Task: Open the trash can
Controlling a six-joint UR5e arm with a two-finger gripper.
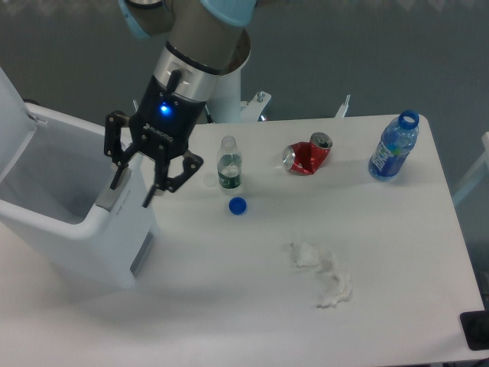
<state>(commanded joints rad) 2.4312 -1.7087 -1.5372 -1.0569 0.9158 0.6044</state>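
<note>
The trash can is a large white boxy bin at the left of the table. Its lid stands swung up at the far left, and the hollow inside shows. The grey push latch sits on the rim at the bin's right side. My gripper hangs just above that latch, its black fingers spread apart and pointing down, with nothing between them. It is open.
On the white table stand a small clear bottle with its blue cap lying beside it, a crushed red can, and a blue bottle at the far right. Crumpled white tissue lies toward the front.
</note>
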